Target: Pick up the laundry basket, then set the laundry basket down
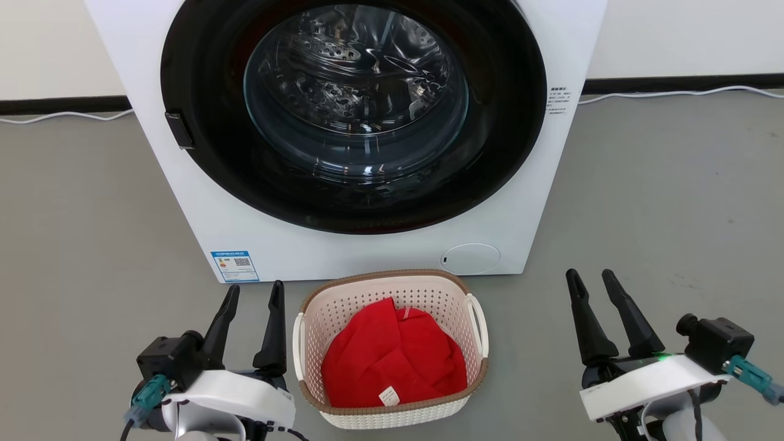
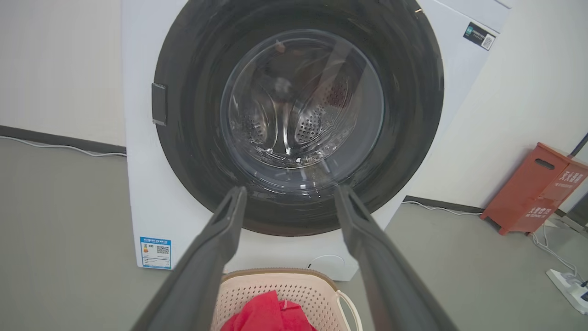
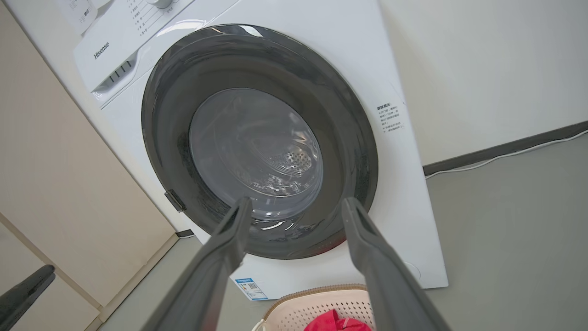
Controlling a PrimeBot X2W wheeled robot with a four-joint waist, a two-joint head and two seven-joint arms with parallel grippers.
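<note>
The laundry basket (image 1: pixel 429 294), cream-white and perforated with a brown rim and white side loop handles, stands on the grey floor before the washer, with a red cloth (image 1: pixel 392 361) inside. My left gripper (image 1: pixel 256 295) is open just left of the basket, apart from it. Well to the basket's right, my right gripper (image 1: pixel 593 280) hangs open and holds nothing. The left wrist view has the basket (image 2: pixel 294 287) at the bottom between my own fingers (image 2: pixel 229 216). The basket's rim (image 3: pixel 317 294) also lies low in the right wrist view, between that gripper's fingers (image 3: pixel 356 220).
A white front-loading washer (image 1: pixel 367 245) with a shut dark round door (image 1: pixel 353 110) stands right behind the basket. A white cable (image 1: pixel 674 94) runs along the wall base. A red box (image 2: pixel 535 188) and a power strip (image 2: pixel 567 282) sit to the washer's right.
</note>
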